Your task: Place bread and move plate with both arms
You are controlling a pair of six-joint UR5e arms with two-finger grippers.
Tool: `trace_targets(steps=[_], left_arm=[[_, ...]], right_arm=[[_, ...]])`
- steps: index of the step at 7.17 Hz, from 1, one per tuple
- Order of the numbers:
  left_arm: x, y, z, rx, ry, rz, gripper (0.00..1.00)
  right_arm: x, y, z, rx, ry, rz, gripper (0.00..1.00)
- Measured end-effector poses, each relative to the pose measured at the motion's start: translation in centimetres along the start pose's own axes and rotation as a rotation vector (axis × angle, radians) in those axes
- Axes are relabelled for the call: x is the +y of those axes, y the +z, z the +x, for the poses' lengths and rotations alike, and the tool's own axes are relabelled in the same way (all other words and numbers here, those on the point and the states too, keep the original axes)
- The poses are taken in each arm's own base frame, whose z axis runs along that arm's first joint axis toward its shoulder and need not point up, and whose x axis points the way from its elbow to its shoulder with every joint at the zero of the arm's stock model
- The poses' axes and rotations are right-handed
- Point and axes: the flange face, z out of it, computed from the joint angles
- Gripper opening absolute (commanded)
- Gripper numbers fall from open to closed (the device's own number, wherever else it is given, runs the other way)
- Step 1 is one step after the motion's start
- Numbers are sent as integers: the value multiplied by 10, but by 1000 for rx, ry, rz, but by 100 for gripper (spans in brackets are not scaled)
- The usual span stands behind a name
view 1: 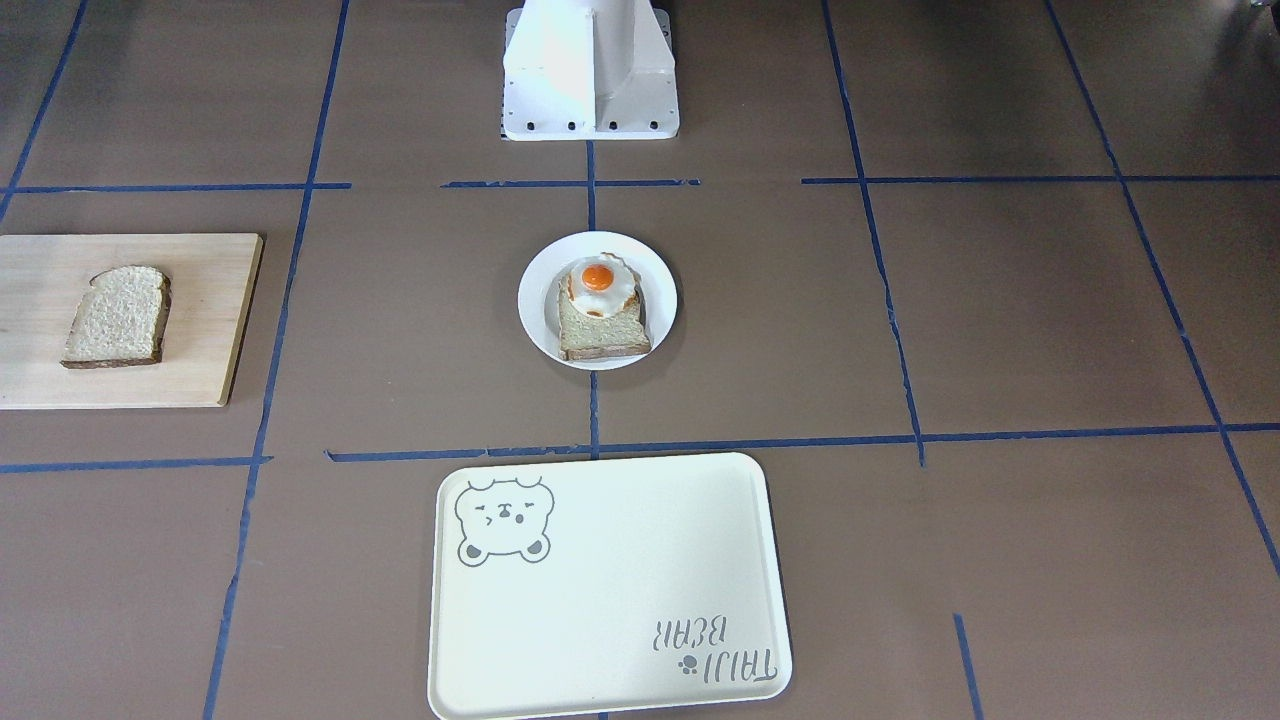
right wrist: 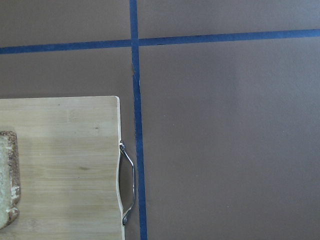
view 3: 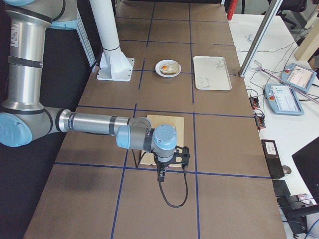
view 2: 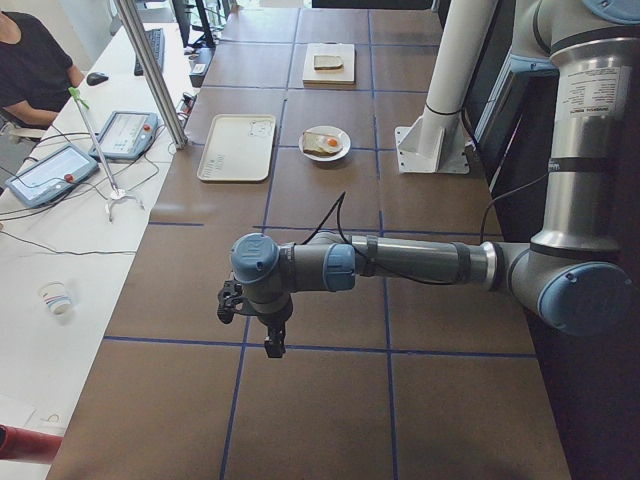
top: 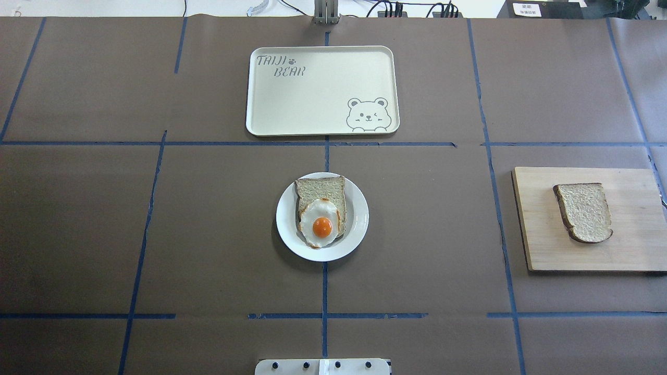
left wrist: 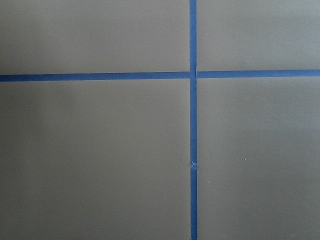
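Note:
The plain bread (top: 584, 212) lies on a wooden cutting board (top: 625, 245) at the table's right; it also shows in the front view (view 1: 118, 317), and its edge shows in the right wrist view (right wrist: 7, 180). The small white plate (top: 359, 219) sits mid-table and bears a bread slice with a fried egg (top: 321, 219). My left gripper (view 2: 271, 344) hangs over bare table at the far left end. My right gripper (view 3: 161, 175) hangs just past the board's outer end. Both show only in side views, so I cannot tell whether they are open or shut.
A cream tray with a bear drawing (top: 323, 94) lies beyond the plate, on the operators' side. The white pedestal (view 1: 590, 70) stands at the robot's side. The board has a metal handle (right wrist: 127, 185) at its outer end. An operator's desk (view 2: 60, 170) runs along the far side.

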Motion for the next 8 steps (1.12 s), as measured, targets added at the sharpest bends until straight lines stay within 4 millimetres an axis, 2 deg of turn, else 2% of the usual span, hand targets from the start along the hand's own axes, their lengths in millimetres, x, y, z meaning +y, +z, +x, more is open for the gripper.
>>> trace_targets(steps=[2,5,7,8], left_arm=[[1,-3,3,0,6,7,100],[5,-18,15,-2,30,36,100],[8,-24,20,-2,39,50,100],[11,-27,21,-3,40,55,100]], right_arm=[[-10,-10,-11,1,-24,23,100],[-24,-35,-57,1,-96,68,100],[-25,-37,-79,-20,-29,86,100],[-19,-31,-90,-36,-31,101,100]])
